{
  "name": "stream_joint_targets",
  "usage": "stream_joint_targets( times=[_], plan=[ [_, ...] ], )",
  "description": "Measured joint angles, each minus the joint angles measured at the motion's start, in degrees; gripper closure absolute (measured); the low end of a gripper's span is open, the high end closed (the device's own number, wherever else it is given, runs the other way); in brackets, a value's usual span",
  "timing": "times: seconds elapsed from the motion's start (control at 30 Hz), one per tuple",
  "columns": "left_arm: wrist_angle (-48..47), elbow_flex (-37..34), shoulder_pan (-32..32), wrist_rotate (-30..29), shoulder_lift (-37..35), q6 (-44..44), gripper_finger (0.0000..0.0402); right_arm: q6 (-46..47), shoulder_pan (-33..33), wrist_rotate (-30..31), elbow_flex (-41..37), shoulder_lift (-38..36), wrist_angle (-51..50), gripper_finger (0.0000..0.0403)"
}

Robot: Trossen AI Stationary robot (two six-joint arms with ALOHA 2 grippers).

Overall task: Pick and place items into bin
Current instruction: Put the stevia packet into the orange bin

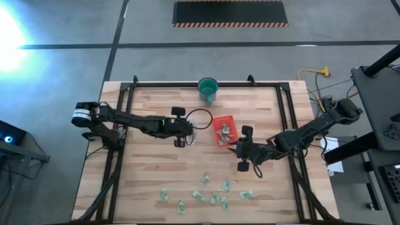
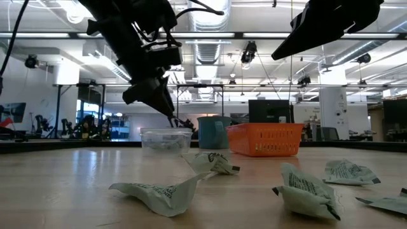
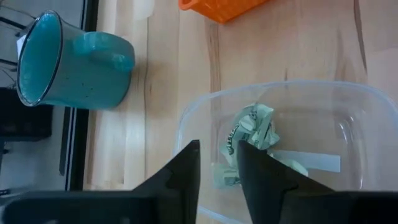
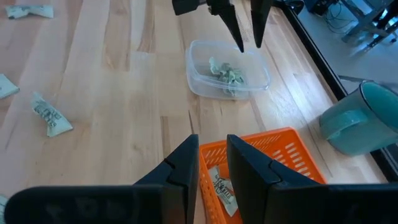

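Several small pale green-and-white items (image 1: 206, 195) lie scattered on the wooden table near its front edge; they also show in the low view (image 2: 305, 187). A few more lie crumpled inside a clear plastic bin (image 3: 348, 93), among them one bunch (image 3: 252, 127). My left gripper (image 3: 217, 168) hangs over that bin, pointing down, slightly open and empty; it also shows in the right wrist view (image 4: 244, 31). My right gripper (image 4: 213, 165) is open and empty above the edge of the orange tray (image 4: 273, 149), in which several pieces lie.
A teal cup (image 1: 208, 89) stands at the table's far edge behind the bin and the orange tray (image 1: 223, 130). A black cable loops by the bin (image 1: 199, 119). A black frame runs along the table's left, right and far sides.
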Motion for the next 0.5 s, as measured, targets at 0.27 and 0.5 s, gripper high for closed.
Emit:
stream_joint_targets(
  times=[0.27, 0.5],
  plan=[
    [-3.03, 0.00, -2.27, 0.04, -0.81, -2.85, 0.0292, 5.10, 0.27, -15.33, -0.86, 0.00, 0.06, 0.0330],
    [-3.97, -0.12, -6.58, 0.00, -2.74, -5.64, 0.0292, 16.94, 4.39, -23.33, -4.39, 0.00, -0.09, 0.0330]
  ],
)
